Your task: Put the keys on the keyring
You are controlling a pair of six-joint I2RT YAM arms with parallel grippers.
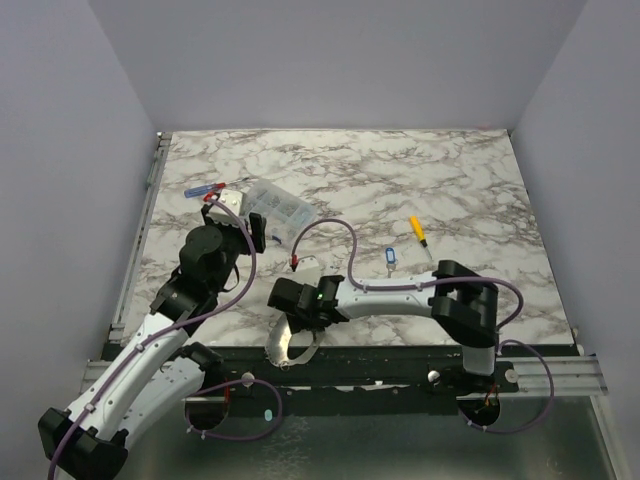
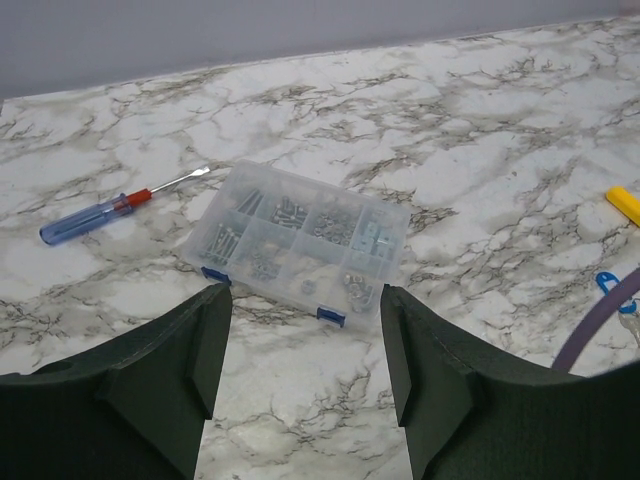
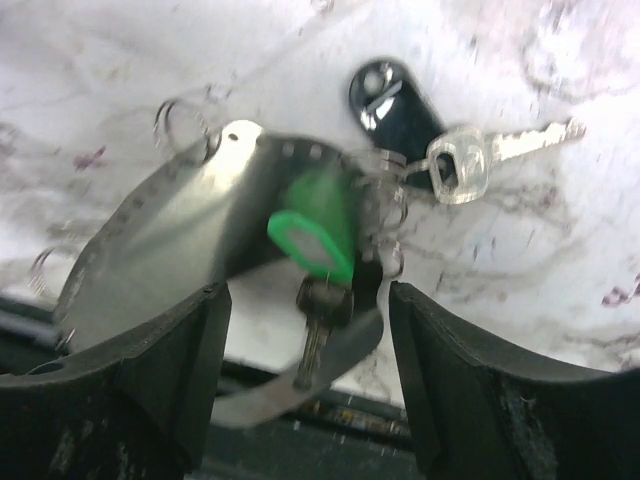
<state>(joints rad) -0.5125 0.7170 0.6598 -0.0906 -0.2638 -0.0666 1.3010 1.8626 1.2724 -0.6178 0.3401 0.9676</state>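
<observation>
The keyring [image 3: 170, 250] is a wide silver-grey loop lying at the table's front edge, partly overhanging it [image 1: 290, 345]. A green-tagged key [image 3: 315, 225] hangs at the loop, its dark key [image 3: 318, 330] dangling between my right fingers. A black-tagged key [image 3: 395, 105] with a clear-headed key [image 3: 470, 165] lies just beyond. My right gripper [image 3: 305, 300] [image 1: 283, 312] is open around the loop's near side; the view is blurred. A blue-tagged key [image 1: 390, 258] [image 2: 608, 282] and a yellow-orange screwdriver [image 1: 418, 230] [image 2: 623, 205] lie mid-table. My left gripper [image 1: 232, 222] [image 2: 305, 300] is open and holds nothing.
A clear compartment box [image 1: 275, 205] [image 2: 300, 240] of small hardware sits just beyond the left gripper. A red-and-blue-handled screwdriver [image 1: 205, 190] [image 2: 110, 208] lies left of it. A purple cable [image 2: 600, 320] loops from the right arm. Grey walls enclose the marble table [image 1: 450, 180].
</observation>
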